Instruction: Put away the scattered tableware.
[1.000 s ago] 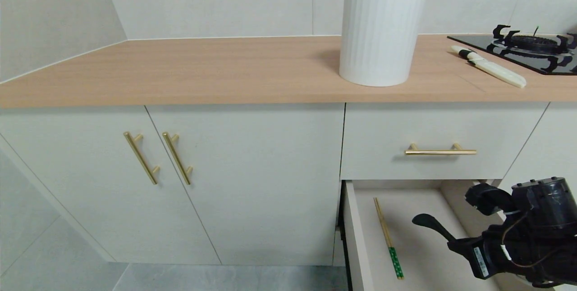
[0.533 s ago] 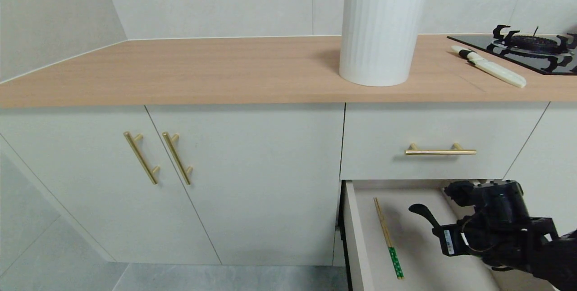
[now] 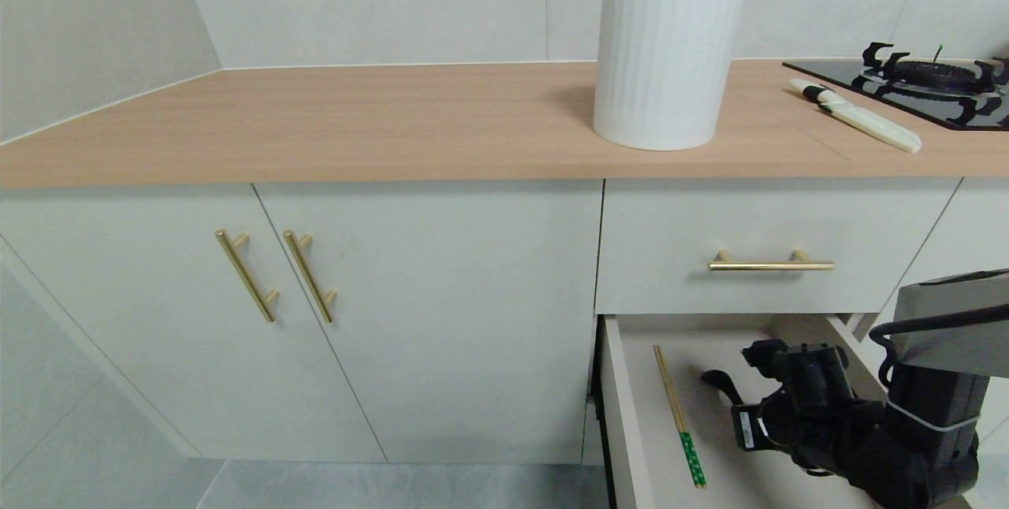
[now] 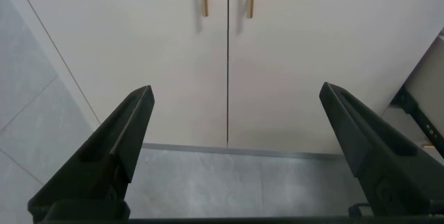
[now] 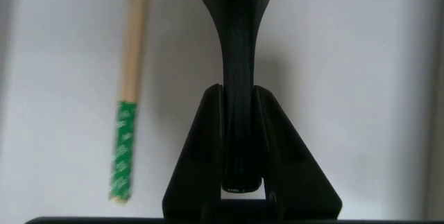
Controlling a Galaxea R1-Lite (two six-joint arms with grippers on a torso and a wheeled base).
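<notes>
My right gripper [image 3: 749,414] is inside the open drawer [image 3: 623,414] below the counter, shut on a black spoon [image 3: 719,383] whose bowl points toward the drawer's back. In the right wrist view the spoon [image 5: 236,78] sticks out from between the two fingers [image 5: 198,154], just above the drawer floor. A pair of wooden chopsticks with green ends [image 3: 678,418] lies in the drawer beside the spoon, also the chopsticks [image 5: 128,106]. A white knife [image 3: 855,117] lies on the counter near the hob. My left gripper [image 4: 232,154] is open, facing the cabinet doors low down.
A tall white ribbed vase [image 3: 666,44] stands on the wooden counter [image 3: 355,123]. A black gas hob [image 3: 930,87] sits at the far right. The closed drawer with a gold handle [image 3: 771,265] is above the open one. Two cabinet doors [image 3: 276,276] are on the left.
My right gripper has carried the black spoon leftward and down into the open drawer, closer to the chopsticks. The rest has stayed put.
</notes>
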